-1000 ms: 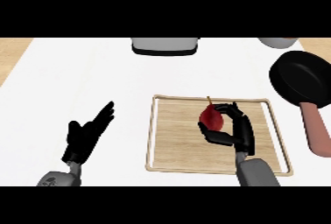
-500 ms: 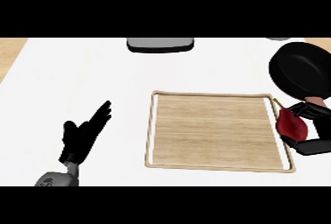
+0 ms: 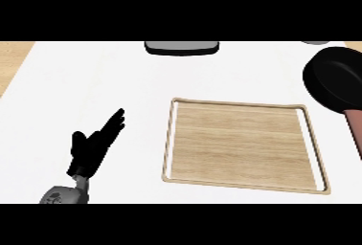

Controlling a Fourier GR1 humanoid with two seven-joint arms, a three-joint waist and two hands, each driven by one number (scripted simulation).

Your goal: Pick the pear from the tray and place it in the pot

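Observation:
The wooden tray (image 3: 244, 143) lies bare in the middle right of the head view, with no pear on it. No pear shows anywhere in the view. The black pot (image 3: 338, 79) with a reddish handle (image 3: 355, 129) sits at the right edge, partly cut off. My left hand (image 3: 96, 143) rests open at the lower left, fingers straight and pointing up, well left of the tray. My right hand is out of the view.
A grey and black object (image 3: 182, 47) stands at the counter's far edge, top centre. A grey item (image 3: 317, 42) peeks in at the top right. Wood-coloured surface (image 3: 14, 62) borders the white counter on the left.
The right hand carried the red pear off the tray to the right, toward the pot, and has now left the view with it. The view shifted left. The left hand stayed still.

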